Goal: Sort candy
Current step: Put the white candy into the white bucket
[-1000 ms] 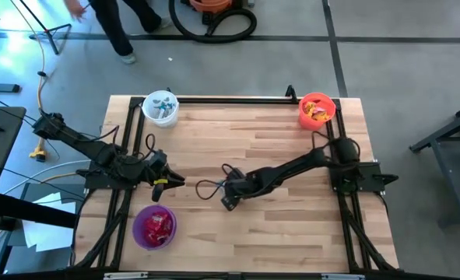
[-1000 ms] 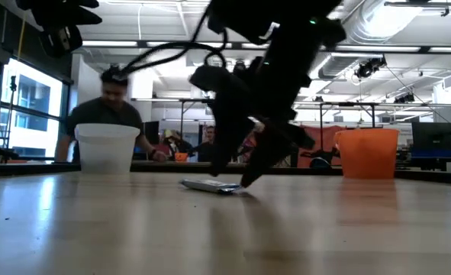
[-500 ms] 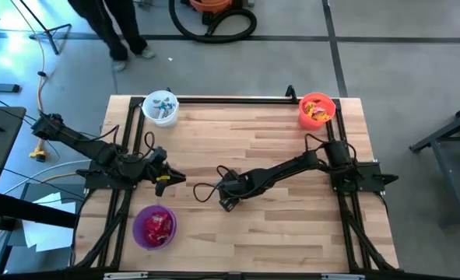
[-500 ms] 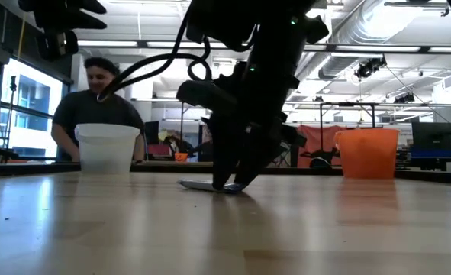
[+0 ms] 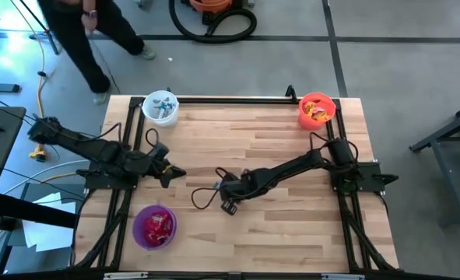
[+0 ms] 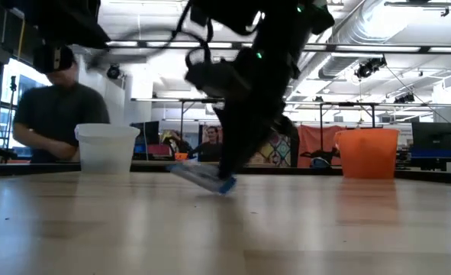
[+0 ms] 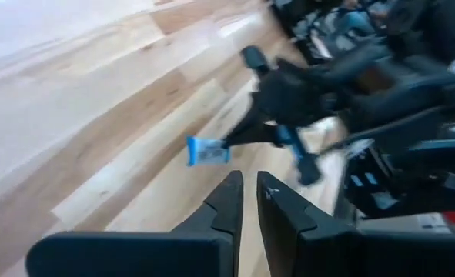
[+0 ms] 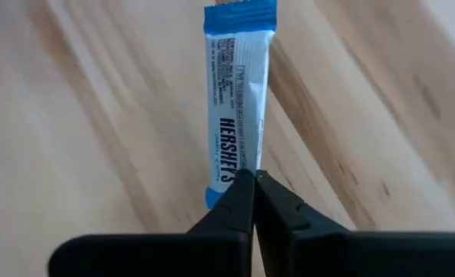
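Clearly the candy (image 8: 238,96), a long light-blue-and-white wrapped bar, is pinched at only one end by the right gripper (image 8: 252,178), whose fingers are pressed together on the wrapper's edge. It hangs near the middle of the table (image 5: 292,225), just off the wood, its free end slanting up and to the left in the low view. Its long axis runs straight out from the fingertips, in line with the gripper. With so thin a hold on slick foil, the bar could slip out or swing on a fast move and fall short of the white bucket (image 5: 161,107), where the other light-blue pieces lie. The left gripper (image 7: 248,186) waits near the table's left edge, fingers nearly together, holding nothing
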You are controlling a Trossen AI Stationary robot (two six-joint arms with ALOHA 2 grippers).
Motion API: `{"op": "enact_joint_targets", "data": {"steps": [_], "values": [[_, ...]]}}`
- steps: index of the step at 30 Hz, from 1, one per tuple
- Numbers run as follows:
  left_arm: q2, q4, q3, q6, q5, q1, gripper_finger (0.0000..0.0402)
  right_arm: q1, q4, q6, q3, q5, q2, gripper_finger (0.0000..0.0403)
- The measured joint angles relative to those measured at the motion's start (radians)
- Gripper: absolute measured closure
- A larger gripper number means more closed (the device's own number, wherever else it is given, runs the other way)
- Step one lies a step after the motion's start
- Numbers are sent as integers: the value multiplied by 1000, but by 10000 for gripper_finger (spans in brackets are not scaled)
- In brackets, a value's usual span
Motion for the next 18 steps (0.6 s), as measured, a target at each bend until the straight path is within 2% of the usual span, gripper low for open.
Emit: {"op": "enact_joint_targets", "data": {"steps": [5, 11, 18], "values": [[44, 7, 0, 23, 18, 16, 356, 4, 69, -72, 2, 28, -18, 402], [146, 20, 0, 58, 72, 27, 302, 12, 137, -135, 3, 63, -30, 402], [281, 214, 0, 172, 207, 37, 252, 17, 219, -187, 3, 76, -32, 402]]}}
